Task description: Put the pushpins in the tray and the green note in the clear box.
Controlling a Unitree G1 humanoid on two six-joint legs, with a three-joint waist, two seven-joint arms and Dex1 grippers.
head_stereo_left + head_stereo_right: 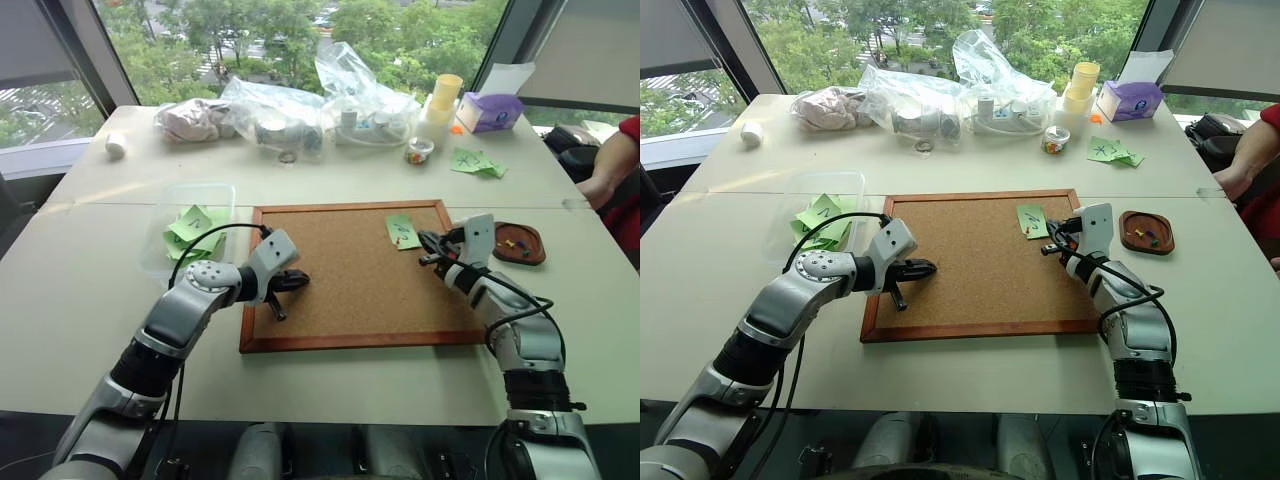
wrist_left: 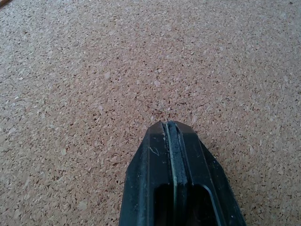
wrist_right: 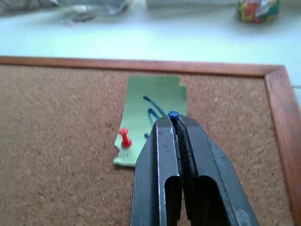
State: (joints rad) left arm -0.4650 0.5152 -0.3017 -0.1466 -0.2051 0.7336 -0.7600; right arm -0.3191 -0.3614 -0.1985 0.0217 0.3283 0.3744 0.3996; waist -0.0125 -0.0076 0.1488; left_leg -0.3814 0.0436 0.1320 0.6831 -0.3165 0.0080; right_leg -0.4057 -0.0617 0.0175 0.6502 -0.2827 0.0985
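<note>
On the corkboard (image 1: 350,275), green note (image 3: 153,117) with illegible scribbles; right tool (image 3: 175,121) pinching blue pushpin (image 3: 173,115), left tool (image 2: 170,127) closed, empty.

1. We saw the green note (image 3: 153,117) partly covered by the right gripper (image 3: 175,123) at frame centre.
2. A person's arm (image 1: 612,172) was cut by the right edge.
3. Pins in the tray (image 1: 1146,232) were too small to count.

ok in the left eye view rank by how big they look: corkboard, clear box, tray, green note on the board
1. corkboard
2. clear box
3. tray
4. green note
The ranking holds only as seen; the box is translucent, so its outline is faint.
</note>
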